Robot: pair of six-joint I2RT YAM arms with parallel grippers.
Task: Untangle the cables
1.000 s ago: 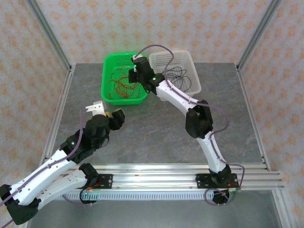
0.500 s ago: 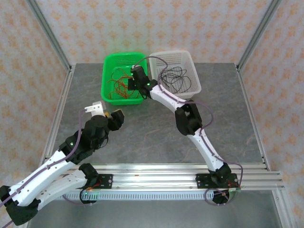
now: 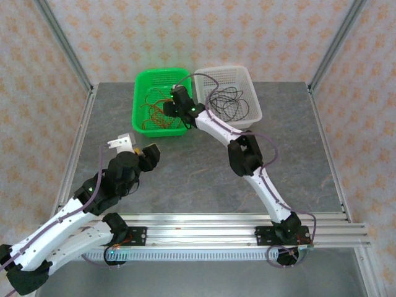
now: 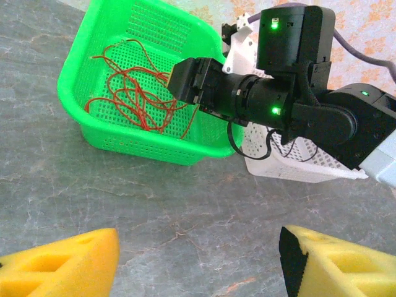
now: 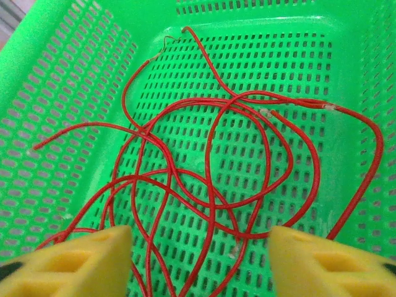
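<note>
My right gripper [image 5: 198, 263] hangs over the green basket [image 3: 141, 93] in the upper middle of the top view. Its yellow pads [image 5: 68, 260] are spread wide with nothing between them. It points down into the basket because the red cables [image 5: 211, 185] lie there, a loose knot of crossing loops on the mesh floor just under the pads. The black cables [image 3: 228, 102] sit apart in the white basket [image 3: 246, 79], touching the green one on its right, so the colours look sorted. My left gripper [image 4: 198, 266] is released too, high over the bare desk [image 3: 198, 167] left of centre, aimed at the baskets. I judge the next move is picking a single red strand.
</note>
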